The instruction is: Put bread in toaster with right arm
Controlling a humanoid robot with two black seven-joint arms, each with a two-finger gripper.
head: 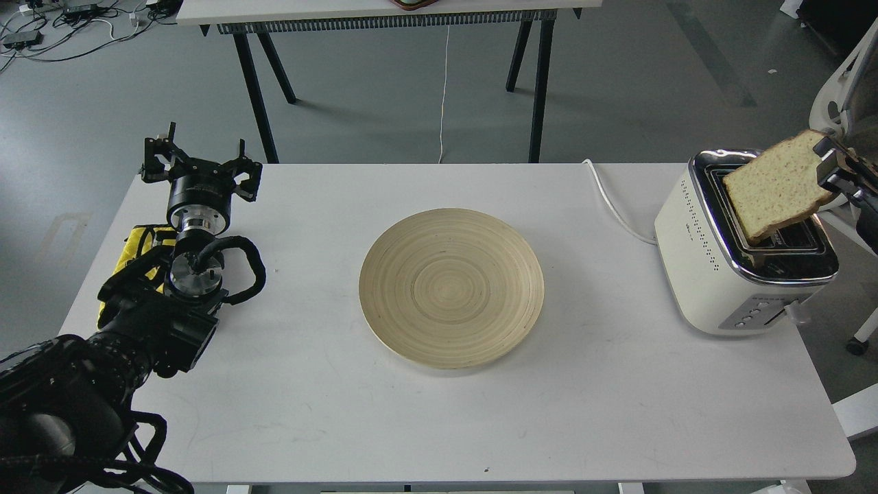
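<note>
The bread (775, 186), a pale tan slice with a brown crust, hangs tilted over the toaster (744, 243), its lower corner at the mouth of the left slot. My right gripper (831, 168) comes in from the right edge and is shut on the bread's upper right edge. The toaster is cream-white with a chrome top and stands at the table's right end. My left gripper (199, 158) is open and empty at the table's far left corner.
A round wooden plate (451, 287) lies mid-table. A white cord (614, 206) runs from the toaster's back to the table's far edge. A second table on black legs (384, 14) stands behind. A white chair (847, 89) stands right of the toaster.
</note>
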